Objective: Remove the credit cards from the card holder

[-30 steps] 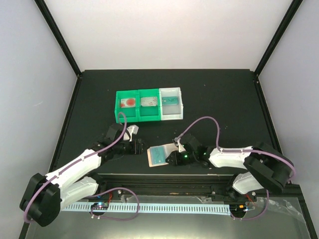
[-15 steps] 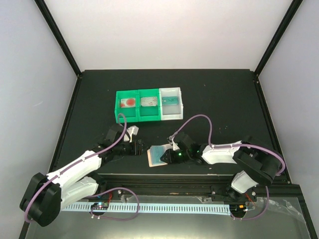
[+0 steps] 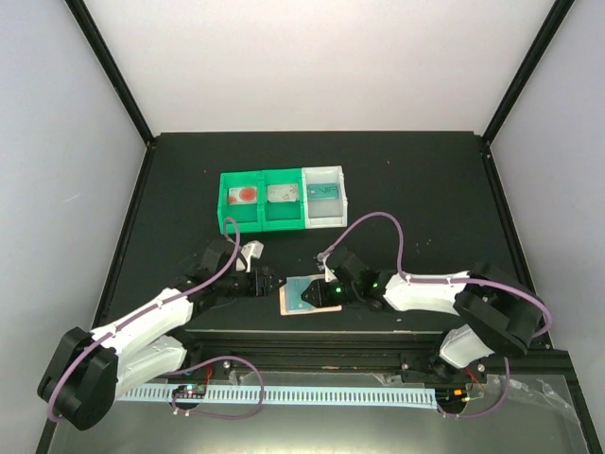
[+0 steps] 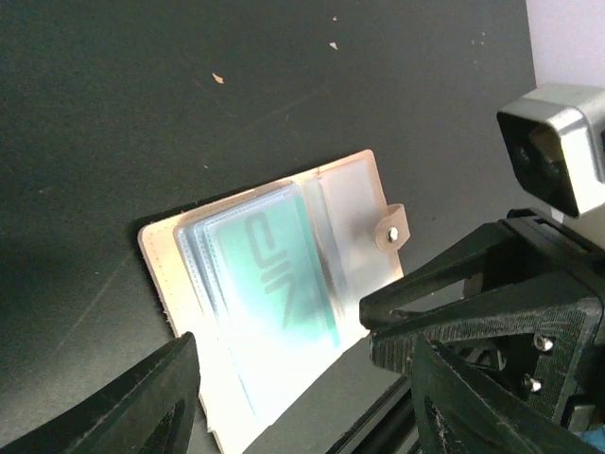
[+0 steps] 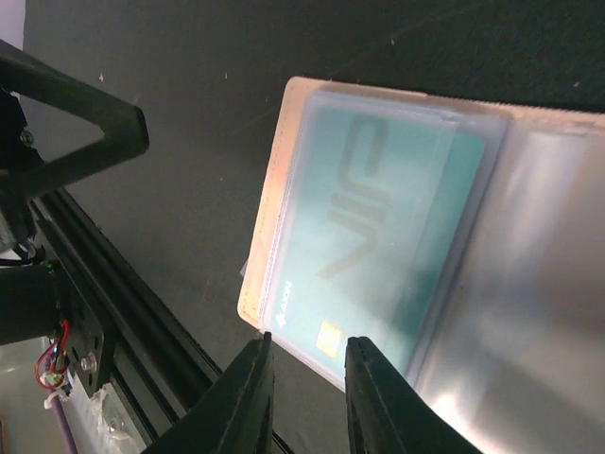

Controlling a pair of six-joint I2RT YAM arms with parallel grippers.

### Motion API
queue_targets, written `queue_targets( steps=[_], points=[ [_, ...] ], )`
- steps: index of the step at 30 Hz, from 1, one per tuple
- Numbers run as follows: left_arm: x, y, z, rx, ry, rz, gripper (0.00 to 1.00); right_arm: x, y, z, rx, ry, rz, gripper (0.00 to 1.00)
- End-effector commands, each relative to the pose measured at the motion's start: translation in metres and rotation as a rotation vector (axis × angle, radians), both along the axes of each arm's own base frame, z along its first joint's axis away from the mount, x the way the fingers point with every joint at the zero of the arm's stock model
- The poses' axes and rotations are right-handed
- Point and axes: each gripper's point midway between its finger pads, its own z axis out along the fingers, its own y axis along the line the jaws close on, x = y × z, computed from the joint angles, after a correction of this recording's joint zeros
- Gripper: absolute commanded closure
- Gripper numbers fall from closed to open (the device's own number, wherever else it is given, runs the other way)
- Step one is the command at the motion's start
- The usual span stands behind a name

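Note:
The tan card holder [image 3: 286, 305] lies open on the black table near the front edge. A teal credit card [image 3: 304, 288] sits in its clear sleeve, with further sleeve edges stacked behind it. In the right wrist view the card [image 5: 378, 218] fills the sleeve, and the holder's tan rim [image 5: 269, 199] runs along the left. My right gripper [image 5: 307, 378] hovers at the sleeve's near edge, jaws narrowly apart, clamping nothing. My left gripper [image 4: 302, 397] stands wide open just left of the holder [image 4: 354, 203].
A green-and-white three-compartment bin [image 3: 224, 200] stands behind the arms, with a teal card [image 3: 324, 192] in its white end. The table's front rail [image 5: 123, 312] runs close beside the holder. The two grippers nearly meet over the holder.
The right gripper has moved left onto the holder's near edge. The left gripper has barely moved. The holder has barely moved.

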Motion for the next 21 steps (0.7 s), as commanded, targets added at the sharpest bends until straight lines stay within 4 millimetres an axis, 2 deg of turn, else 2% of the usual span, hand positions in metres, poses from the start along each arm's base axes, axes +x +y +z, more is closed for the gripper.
queue_targets(
  steps=[1,10,21],
  points=[
    [-0.002,-0.011,0.010,-0.080,-0.009,-0.032,0.37,0.011,-0.009,0.005,-0.061,-0.078,-0.036,0.78],
    [-0.004,-0.015,0.012,-0.152,0.004,-0.010,0.37,0.011,-0.010,-0.008,-0.088,-0.071,-0.028,0.81],
    [-0.004,-0.015,0.008,-0.157,0.019,-0.002,0.36,0.008,-0.008,-0.026,-0.108,-0.042,-0.010,0.88]
  ],
)
